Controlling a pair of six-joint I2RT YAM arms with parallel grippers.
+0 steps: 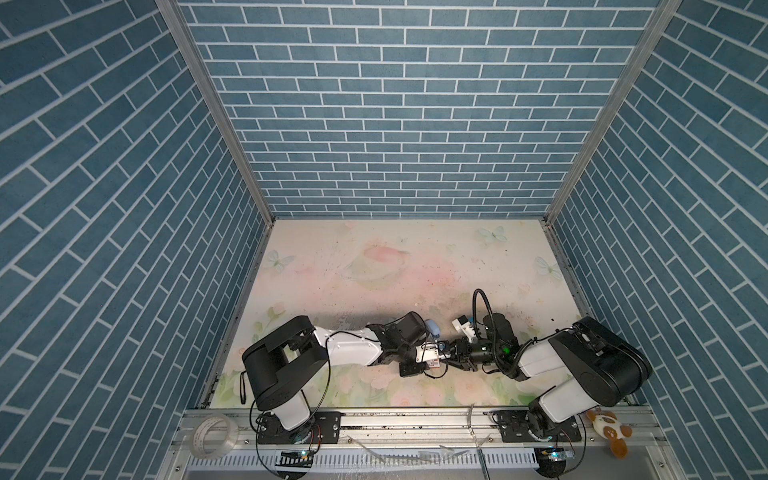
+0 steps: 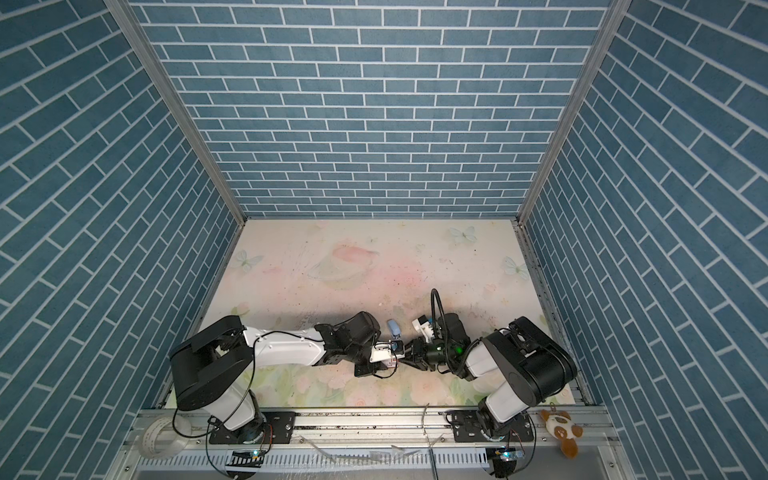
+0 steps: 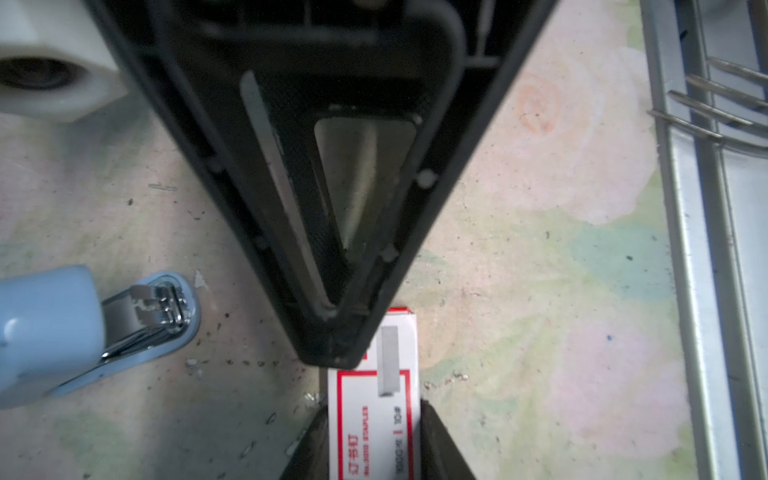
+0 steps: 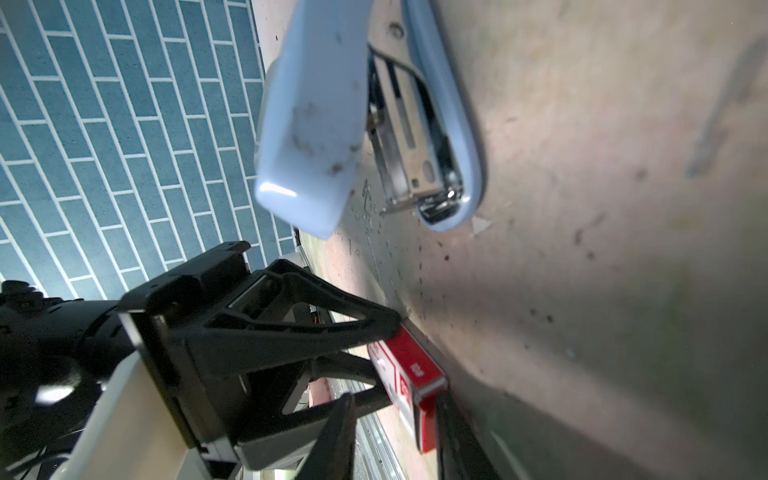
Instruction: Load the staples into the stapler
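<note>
The left gripper [image 3: 372, 409]'s fingers clamp a red-and-white cardboard staple box [image 4: 417, 368] at the near centre of the floral tabletop [image 1: 374, 270]. The right gripper [image 4: 395, 401]'s fingers straddle its other end, grip impossible to tell. The pale blue plastic stapler [image 3: 54, 332] lies hinged open just beyond.

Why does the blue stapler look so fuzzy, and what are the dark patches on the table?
In the right wrist view the pale blue plastic stapler is close to the lens and blurred, with a white glint on one corner; in both top views the two black-and-white arms cast soft shadows on the flowery pale tabletop.
</note>
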